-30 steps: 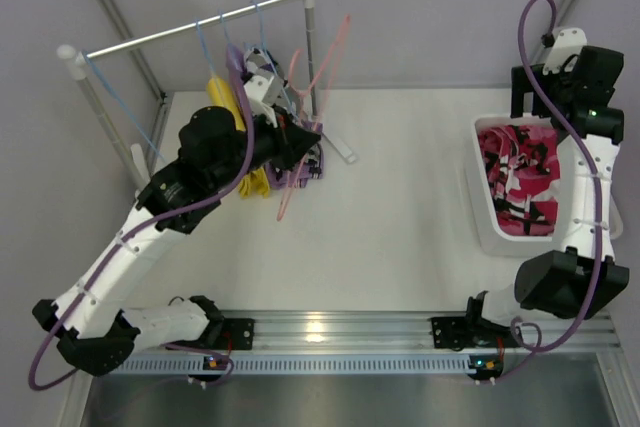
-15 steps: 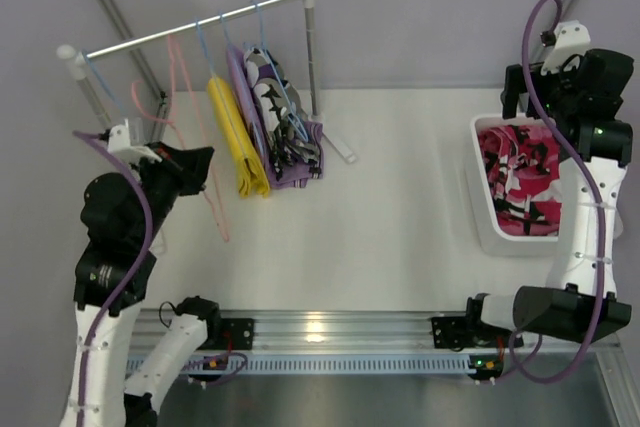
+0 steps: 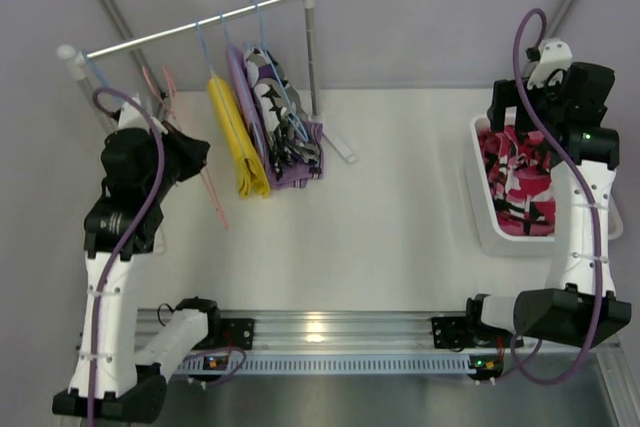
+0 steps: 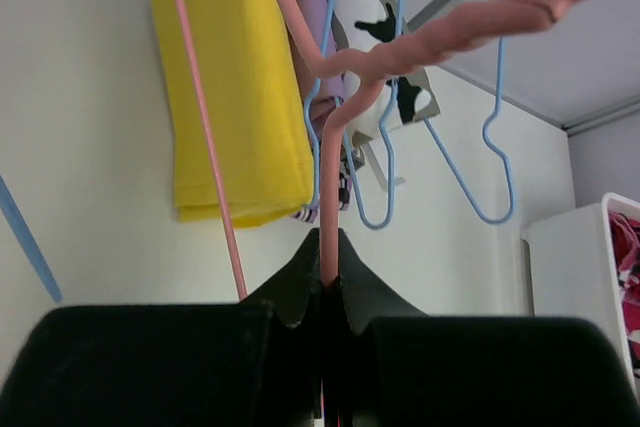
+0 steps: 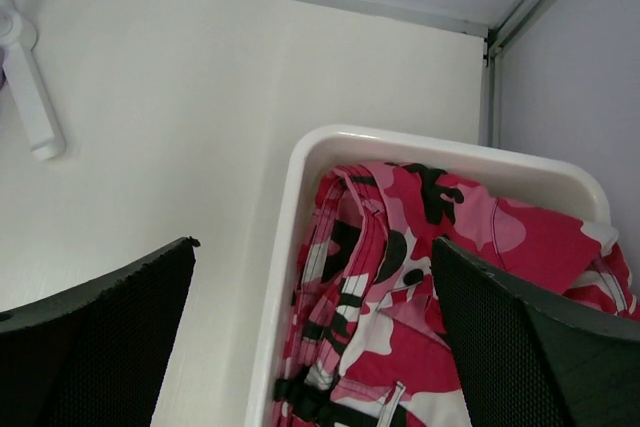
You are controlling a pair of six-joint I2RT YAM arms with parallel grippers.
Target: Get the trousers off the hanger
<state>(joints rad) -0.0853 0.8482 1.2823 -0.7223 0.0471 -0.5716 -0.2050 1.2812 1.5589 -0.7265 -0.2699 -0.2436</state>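
My left gripper is shut on the thin wire of an empty pink hanger, held near the left end of the rail; the left wrist view shows the jaws pinching the hanger. I cannot tell if its hook touches the rail. Yellow trousers, purple trousers and black-and-white spotted trousers hang on blue hangers further right; the yellow pair also shows in the left wrist view. Red-pink blotched trousers lie in the white bin. My right gripper is open and empty above them.
The rack's white post and its foot stand behind the hanging trousers. An empty blue hanger hangs at the rail's left end. The trousers' blue hangers dangle in the left wrist view. Grey walls close the back and sides.
My left arm has swung from the hanging trousers to the rail's left end, carrying the pink hanger. My right gripper has shifted slightly left over the bin.
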